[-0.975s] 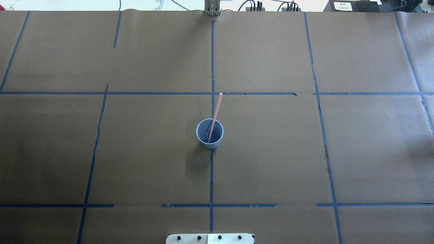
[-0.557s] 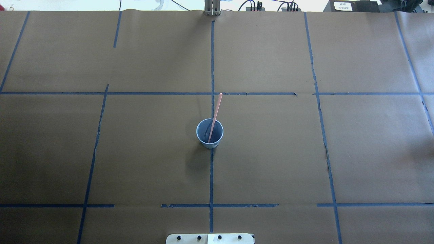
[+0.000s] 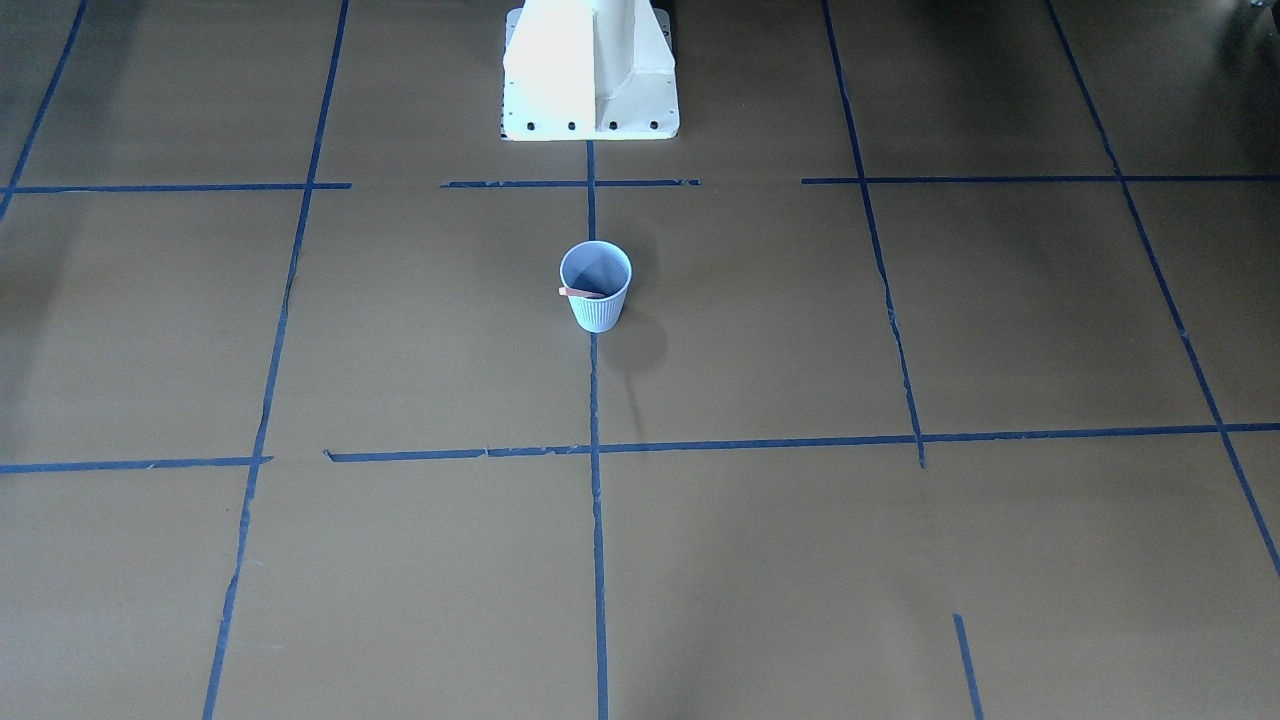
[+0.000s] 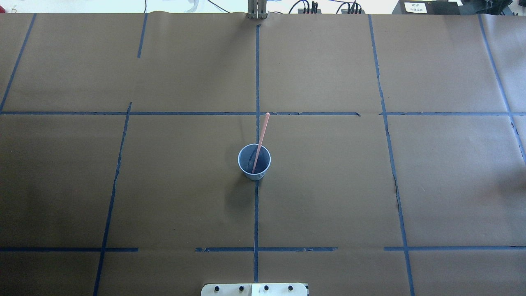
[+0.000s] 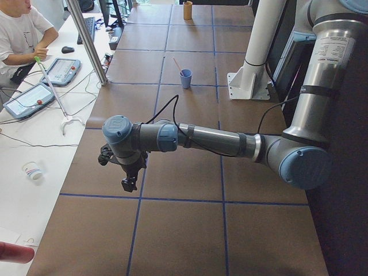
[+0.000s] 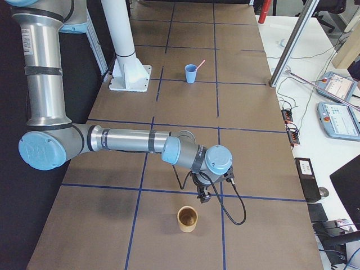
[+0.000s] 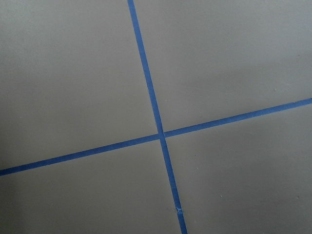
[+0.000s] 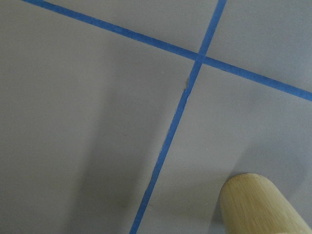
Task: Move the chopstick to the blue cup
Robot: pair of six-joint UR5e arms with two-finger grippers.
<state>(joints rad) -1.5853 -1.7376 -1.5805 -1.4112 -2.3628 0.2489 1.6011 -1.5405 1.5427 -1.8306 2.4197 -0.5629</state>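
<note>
Chopstick [image 4: 260, 139] leaned inside the blue cup [image 4: 258, 176], its top end out over the rim, well apart from both pincers, I reported.
And the jaws? asked the desk.
I could not tell whether they were spread or pressed together; the left pincer [image 5: 129, 183] and right pincer [image 6: 203, 196] showed only from the table ends.
What worried you?
I judged the paper cup light: an arm sweeping across could catch that overhanging end and tip it. My right pincer also hung just beside a wooden cup [image 6: 187, 226], easy to knock
</note>
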